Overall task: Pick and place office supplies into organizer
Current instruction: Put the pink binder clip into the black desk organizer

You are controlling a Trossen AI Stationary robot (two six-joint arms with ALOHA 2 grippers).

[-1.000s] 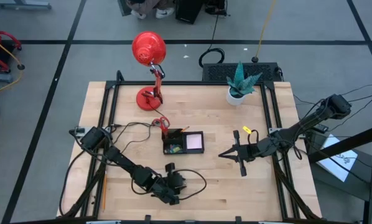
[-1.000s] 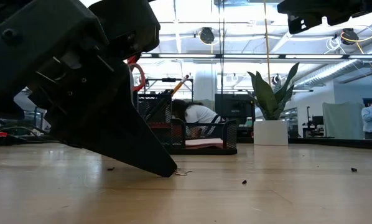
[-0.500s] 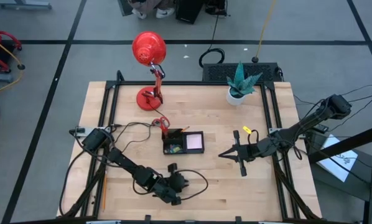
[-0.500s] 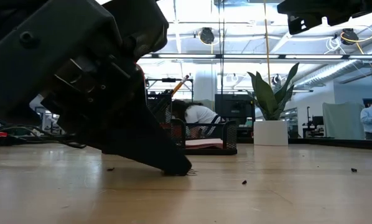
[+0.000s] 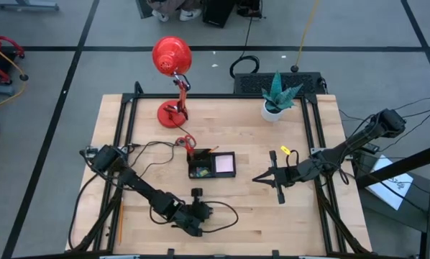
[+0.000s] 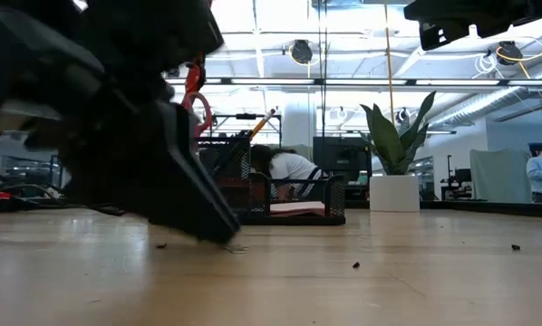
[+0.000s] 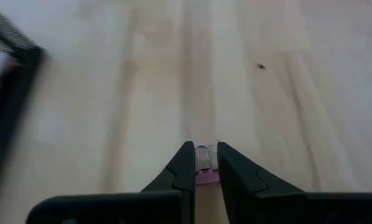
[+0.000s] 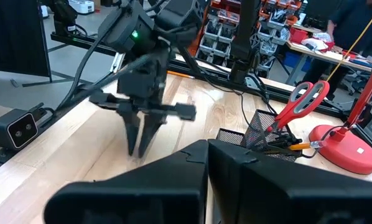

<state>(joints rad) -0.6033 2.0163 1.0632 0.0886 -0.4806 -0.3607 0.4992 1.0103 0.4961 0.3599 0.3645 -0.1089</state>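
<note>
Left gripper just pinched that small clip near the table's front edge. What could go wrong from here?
1. The left gripper holds the small clip only at its fingertips, so the clip may slip out on the lift.
2. The organizer already holds scissors and a pencil standing upright; a low approach could knock them.

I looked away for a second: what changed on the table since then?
The left gripper closed its jaws on a small clip at the table's front and rose slightly. The right gripper, organizer and lamp stayed put.
</note>
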